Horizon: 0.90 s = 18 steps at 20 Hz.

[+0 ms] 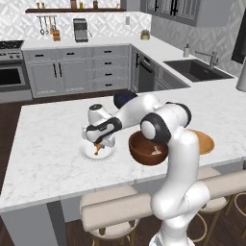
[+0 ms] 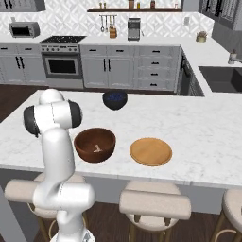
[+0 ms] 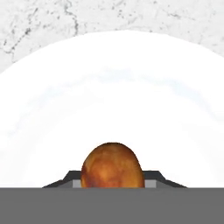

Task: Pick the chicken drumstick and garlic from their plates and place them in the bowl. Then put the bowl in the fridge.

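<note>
The chicken drumstick (image 3: 112, 165) lies on the glossy white plate (image 1: 86, 153) on the island, orange-brown, its rounded end towards the hand camera. My gripper (image 1: 98, 143) reaches down onto that plate, and its dark fingertips (image 3: 72, 178) press against both sides of the drumstick (image 1: 98, 149). Just right of the white plate (image 3: 113, 87) stands the reddish-brown bowl (image 1: 144, 154), with the whitish garlic (image 2: 97, 148) lying inside the bowl (image 2: 94, 144). The tan wooden plate (image 2: 151, 151) beside it is bare. The fridge is out of view.
A dark blue bowl (image 2: 115, 99) stands farther back on the island. Padded stools (image 2: 155, 204) line the island's near edge. A sink (image 1: 197, 69) is set in the counter at the right, and an oven (image 2: 62, 64) stands against the back wall.
</note>
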Motion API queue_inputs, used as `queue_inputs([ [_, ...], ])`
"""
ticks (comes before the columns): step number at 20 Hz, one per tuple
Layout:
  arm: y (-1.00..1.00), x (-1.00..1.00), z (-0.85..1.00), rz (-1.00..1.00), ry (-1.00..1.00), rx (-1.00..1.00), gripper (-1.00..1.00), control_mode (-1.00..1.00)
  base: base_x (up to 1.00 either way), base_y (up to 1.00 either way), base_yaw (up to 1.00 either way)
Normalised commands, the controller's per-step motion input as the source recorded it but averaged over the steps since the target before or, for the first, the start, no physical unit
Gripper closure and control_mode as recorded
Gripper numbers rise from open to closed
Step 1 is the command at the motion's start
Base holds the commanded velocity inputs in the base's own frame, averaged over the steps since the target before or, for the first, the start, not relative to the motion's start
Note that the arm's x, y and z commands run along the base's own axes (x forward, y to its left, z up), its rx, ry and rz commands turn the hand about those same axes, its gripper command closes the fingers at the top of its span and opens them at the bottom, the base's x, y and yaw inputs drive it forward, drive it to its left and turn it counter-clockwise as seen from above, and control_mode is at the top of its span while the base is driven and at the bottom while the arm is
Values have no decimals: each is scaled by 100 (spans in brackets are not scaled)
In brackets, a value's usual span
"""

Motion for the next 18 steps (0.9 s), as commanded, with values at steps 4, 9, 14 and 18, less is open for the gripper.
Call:
queue_inputs([
  [4,-54,-36,96,6,0,7,100,-100,0,0,0],
  [9,-83,-70,79,3,1,11,100,-100,0,0,0],
  [14,-100,-48,21,3,0,2,100,-100,0,0,0],
  [18,-100,-3,0,0,0,0,100,-100,0,0,0],
])
